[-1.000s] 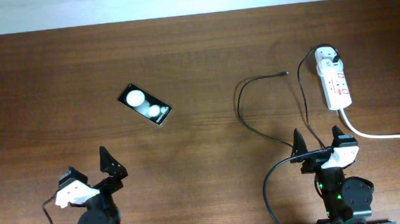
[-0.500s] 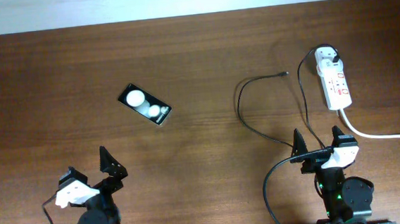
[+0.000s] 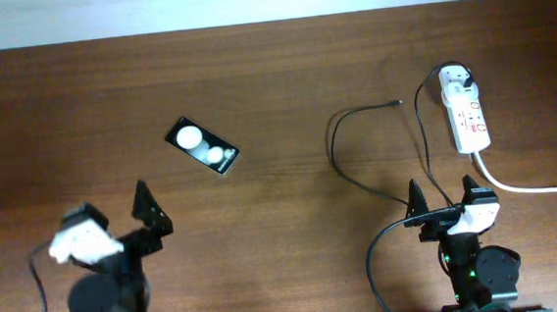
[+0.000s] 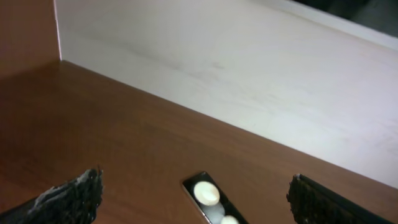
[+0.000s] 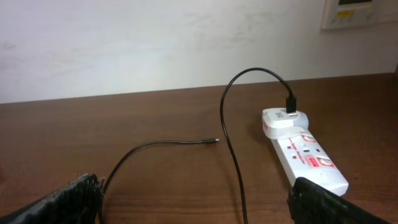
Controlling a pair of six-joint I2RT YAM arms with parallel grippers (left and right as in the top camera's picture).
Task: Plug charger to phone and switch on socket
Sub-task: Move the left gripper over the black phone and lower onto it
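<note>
- Phone (image 3: 201, 147): lies flat and askew on the wooden table (image 3: 272, 68), left of centre, with nothing plugged into it. Position unchanged over the last second.
- Charger (image 3: 333, 137): the connector tip (image 3: 397, 101) lies loose on the table, well apart from the phone. The white adapter (image 3: 455, 78) is seated in the far end of the socket (image 3: 469, 118). Neither has moved.
- Socket switch: state cannot be told from these views.
- Left gripper (image 3: 116, 218): the one change. The arm has swung leftward and lifted from its rest pose, and its wrist camera now frames the phone between the fingers. Jaws are spread wide and hold nothing.
- Right gripper (image 3: 442, 196): unmoved, jaws wide apart, empty, facing the cable and socket.
- Assessment: the task is at its opening. The left arm appears to be starting an approach to the phone. Plugging in and switching on both remain outstanding.
</note>
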